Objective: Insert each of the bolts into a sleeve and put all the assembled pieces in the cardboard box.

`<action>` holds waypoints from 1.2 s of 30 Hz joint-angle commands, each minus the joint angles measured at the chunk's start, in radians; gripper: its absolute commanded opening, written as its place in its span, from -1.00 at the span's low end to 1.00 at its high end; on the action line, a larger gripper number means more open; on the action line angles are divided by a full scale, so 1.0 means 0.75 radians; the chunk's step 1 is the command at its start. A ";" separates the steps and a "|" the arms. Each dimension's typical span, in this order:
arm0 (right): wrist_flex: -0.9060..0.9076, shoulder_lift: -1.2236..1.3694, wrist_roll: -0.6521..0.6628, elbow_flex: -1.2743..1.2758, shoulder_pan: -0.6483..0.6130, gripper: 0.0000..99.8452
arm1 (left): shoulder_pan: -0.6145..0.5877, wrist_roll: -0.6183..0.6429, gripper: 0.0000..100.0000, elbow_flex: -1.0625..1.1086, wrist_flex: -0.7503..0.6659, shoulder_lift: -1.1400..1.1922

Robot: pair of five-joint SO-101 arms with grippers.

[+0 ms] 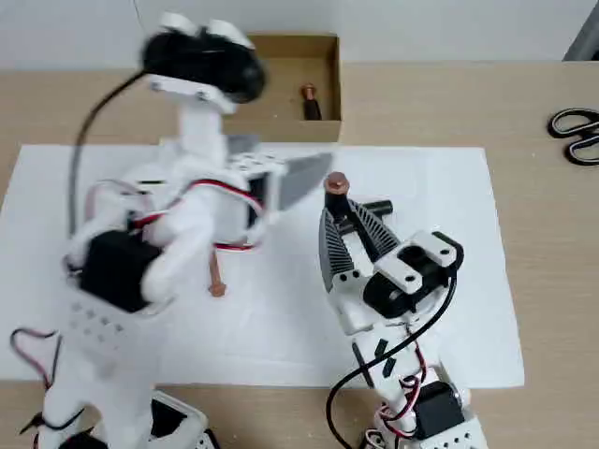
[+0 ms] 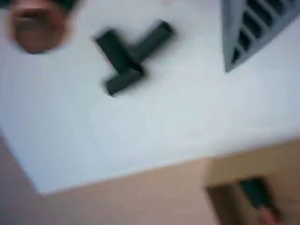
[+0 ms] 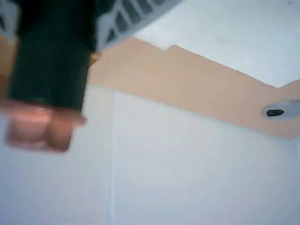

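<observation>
Gripping a sleeve (image 3: 51,61) with a bolt (image 1: 337,182) in it, the right hand (image 1: 339,208) hangs over the middle of the white sheet (image 1: 449,309), three loose sleeves (image 2: 131,51) just beside it, a loose bolt (image 1: 215,278) left of them, one assembled piece (image 1: 309,101) in the cardboard box (image 1: 281,49) at the far edge of the desk (image 1: 543,234).

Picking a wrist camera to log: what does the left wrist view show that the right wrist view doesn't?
Left wrist, not right: three loose black sleeves lying together on the white sheet, and the cardboard box with a piece inside. Right wrist, not left: the black sleeve from the side, close up, and the wall beyond the table. Both: the bolt's copper head, sheet, table.
</observation>
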 commanded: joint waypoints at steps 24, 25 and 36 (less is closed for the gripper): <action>-0.420 2.722 0.180 -2.199 0.191 -0.99 | -0.522 -0.125 -0.38 0.111 0.399 -0.055; -0.420 2.830 0.180 -2.312 0.183 -0.99 | -0.522 -0.125 -0.38 0.111 0.413 -0.055; -0.408 3.737 0.182 -3.226 0.089 -0.98 | -0.522 -0.223 -0.38 0.111 0.522 -0.055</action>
